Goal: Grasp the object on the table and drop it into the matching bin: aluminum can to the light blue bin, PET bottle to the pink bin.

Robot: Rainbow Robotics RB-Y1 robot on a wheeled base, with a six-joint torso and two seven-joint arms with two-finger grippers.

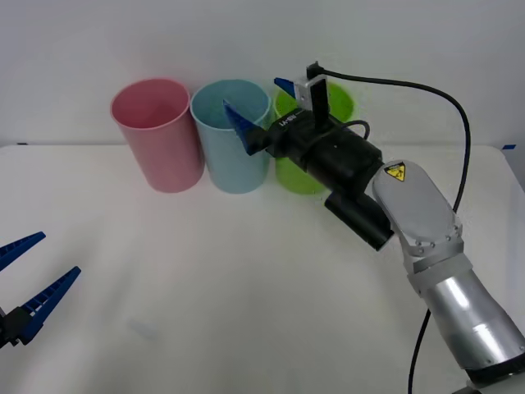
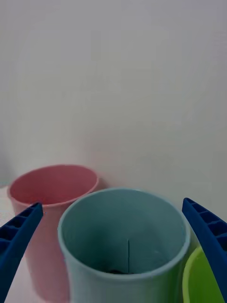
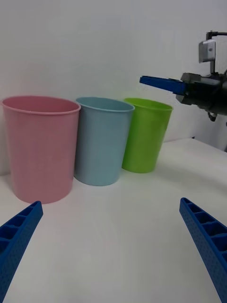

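Observation:
My right gripper [image 1: 258, 98] hangs open over the mouth of the light blue bin [image 1: 232, 139], with nothing between its fingers. The right wrist view looks down into that bin [image 2: 123, 236] past the open gripper [image 2: 112, 203]. Deep inside it lies a small dark shape [image 2: 115, 271]; I cannot tell whether it is the aluminum can. The pink bin [image 1: 157, 135] stands just left of the blue one on the white table [image 1: 246, 287]. My left gripper [image 1: 56, 256] hangs open and empty above the table's left edge, far from the bins.
A lime green bin [image 1: 308, 168] stands right of the blue one, partly behind my right wrist. All three bins line the table's back edge against a white wall. A black cable [image 1: 455, 123] loops above the right arm.

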